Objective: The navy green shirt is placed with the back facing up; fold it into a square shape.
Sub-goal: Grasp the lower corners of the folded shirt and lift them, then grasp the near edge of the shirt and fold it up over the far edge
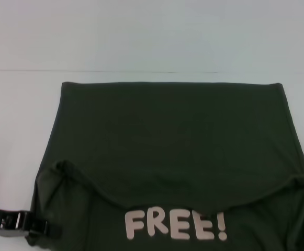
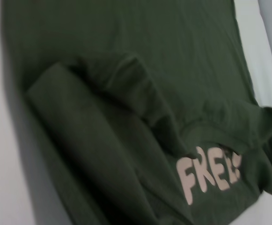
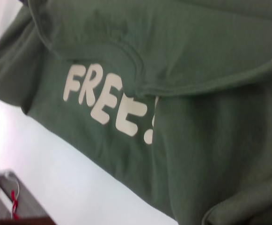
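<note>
The large dark olive-green soft knit navy green shirt [image 1: 172,146] lies spread on the pale white worktop [image 1: 15,115], filling the middle and near part of the head view. Its far edge is a straight fold line running across, with bare worktop beyond it. A top layer has been laid over toward the robot; its loose near edge sags in a shallow curve, bunched into a small hump at each end. Below that curved edge the pale blocky lettering "FREE!" [image 1: 175,226] shows on the lower layer, contrary to a plain shirt.

To the robot's left of the cloth there is open worktop; on the right the shirt's side edge runs close to the edge of the view.

The left gripper [image 1: 39,228] sits low at the shirt's near left corner, its dark tip against the cloth edge; whether it is pinching the fabric or is parted cannot be told. The right gripper does not appear in any view; its wrist camera looks down on the lettering [image 3: 110,105] and the shirt's near hem, with bare worktop [image 3: 70,173] beside it.
</note>
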### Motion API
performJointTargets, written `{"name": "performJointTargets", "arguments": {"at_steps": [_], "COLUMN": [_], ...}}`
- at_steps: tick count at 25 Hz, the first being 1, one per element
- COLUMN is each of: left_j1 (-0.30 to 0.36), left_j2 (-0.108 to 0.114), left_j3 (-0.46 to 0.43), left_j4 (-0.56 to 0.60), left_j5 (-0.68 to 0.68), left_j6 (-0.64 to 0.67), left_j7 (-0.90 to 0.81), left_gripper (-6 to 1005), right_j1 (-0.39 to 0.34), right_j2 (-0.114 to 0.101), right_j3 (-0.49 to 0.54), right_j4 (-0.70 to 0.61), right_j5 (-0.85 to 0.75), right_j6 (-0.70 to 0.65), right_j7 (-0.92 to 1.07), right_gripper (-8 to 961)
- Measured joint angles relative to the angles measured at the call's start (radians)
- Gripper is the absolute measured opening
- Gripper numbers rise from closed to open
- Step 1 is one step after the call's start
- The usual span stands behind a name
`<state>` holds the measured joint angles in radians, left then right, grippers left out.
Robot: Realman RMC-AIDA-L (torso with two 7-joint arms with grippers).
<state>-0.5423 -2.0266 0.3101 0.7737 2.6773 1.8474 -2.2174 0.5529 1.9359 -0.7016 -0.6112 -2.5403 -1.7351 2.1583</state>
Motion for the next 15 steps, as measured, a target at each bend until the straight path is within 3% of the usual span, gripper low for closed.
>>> {"name": "performJointTargets", "arguments": {"at_steps": [8,15], "left_j1": [-0.013,-0.020], "left_j2": [0.002,-0.003], "left_j3": [0.036,0.047], "left_j4": [0.004,-0.007], "left_j5": [0.087,0.075], "left_j6": [0.091,0.100], "left_j7": [0.039,0.054], "left_gripper": [48,49], "right_j1": [-0.007,-0.009], "right_j2": [0.012,0.022], "right_j3": [-0.006,-0.001], "right_j4": [0.028,0.030], "right_j5": [-0.083,-0.094], "right_j6": [-0.044,-0.053], "right_j7": [-0.076,-0.110], "right_gripper": [29,30]}}
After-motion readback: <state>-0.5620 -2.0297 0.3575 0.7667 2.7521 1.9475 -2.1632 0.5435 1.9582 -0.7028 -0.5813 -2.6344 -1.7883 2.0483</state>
